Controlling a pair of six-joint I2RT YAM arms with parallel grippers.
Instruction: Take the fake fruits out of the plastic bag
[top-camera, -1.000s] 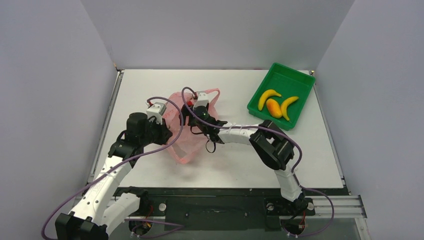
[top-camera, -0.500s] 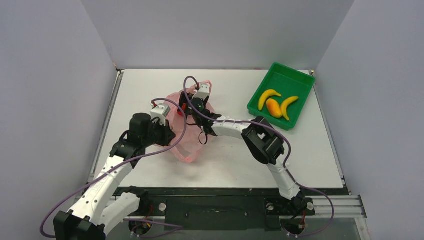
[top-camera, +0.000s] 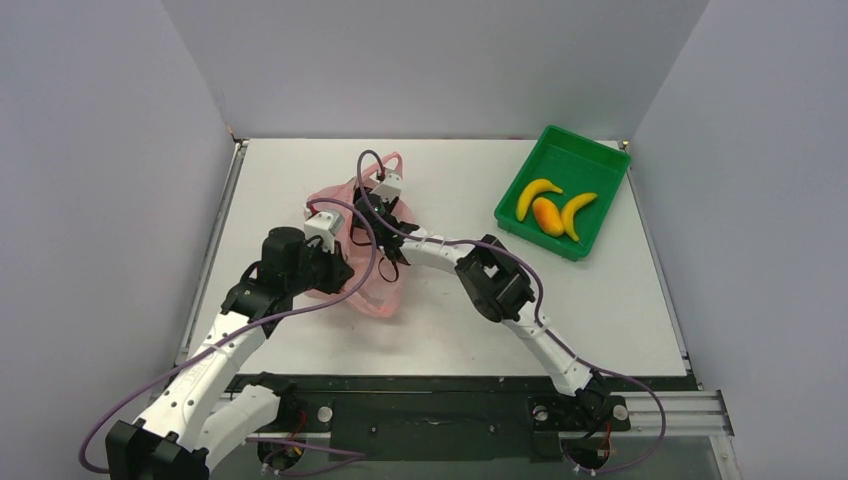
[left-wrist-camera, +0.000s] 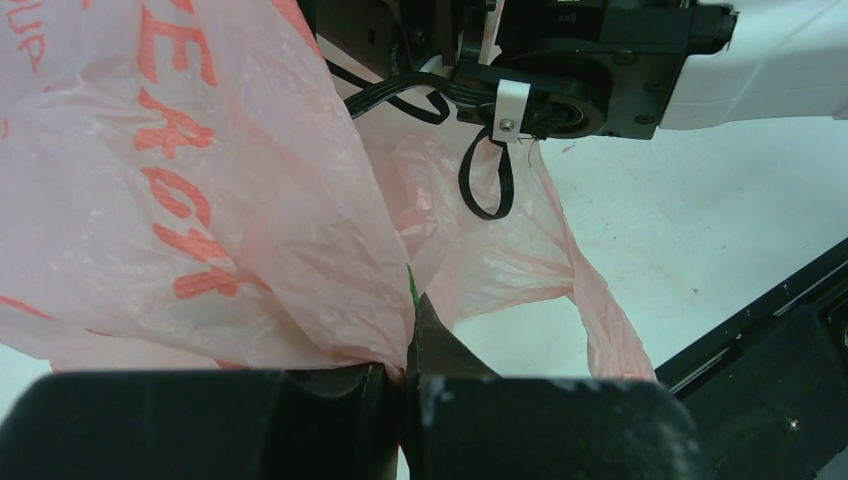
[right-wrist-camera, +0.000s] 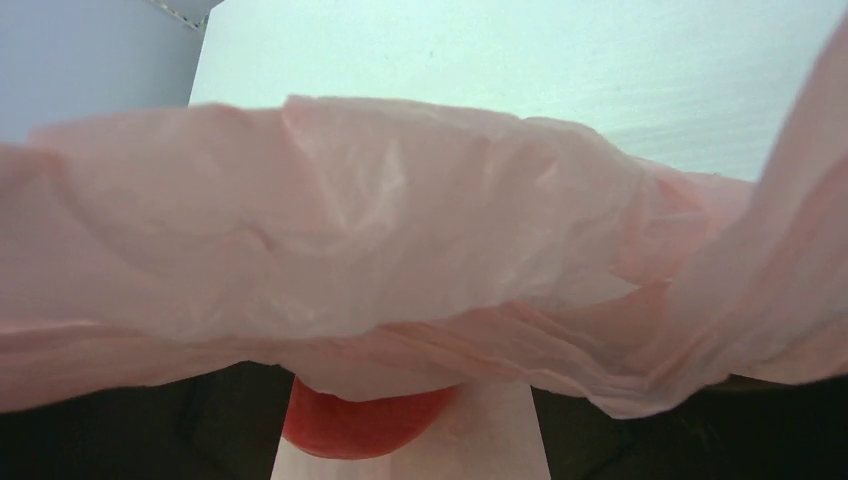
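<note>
Pink plastic bag (top-camera: 375, 300) sits bunched between both arms on the tabletop (top-camera: 460, 170). Left fingers (left-wrist-camera: 412, 345) are clamped tight on a fold of it, with the film fanning up and away from the tips.

Right fingers (top-camera: 375, 205) are pushed into the bag's mouth, just across from the left pinch. Film drapes right over the wrist camera, but the fingers stand wide open and hold nothing yet.

Fruit: two bananas (top-camera: 538, 195) and the mango (top-camera: 547, 215) lie in the green tray (top-camera: 575, 150), well off to the right of the right fingers and nowhere near the bag.

A red rounded lump (right-wrist-camera: 360, 420) shows low in the right wrist view, under the film and close to where the fingers should be. It could be another fruit or part of the rig (can't call it).

Risks as I see them:
- If the right fingers close blind, they will likely grab film rather than whatever is inside, because the film hangs across their path.
- If the right arm pulls out with film caught, the left pinch takes the load. It holds one thin fold, so the fold may slip or tear, or the whole bag may drag.
- The black cable loop (left-wrist-camera: 485, 185) on the right wrist hangs just beside the bag's handle (left-wrist-camera: 600, 310). It could hook the handle on the way out.
- The bag has collapsed around the right fingers, so the mouth isn't really held open.
</note>
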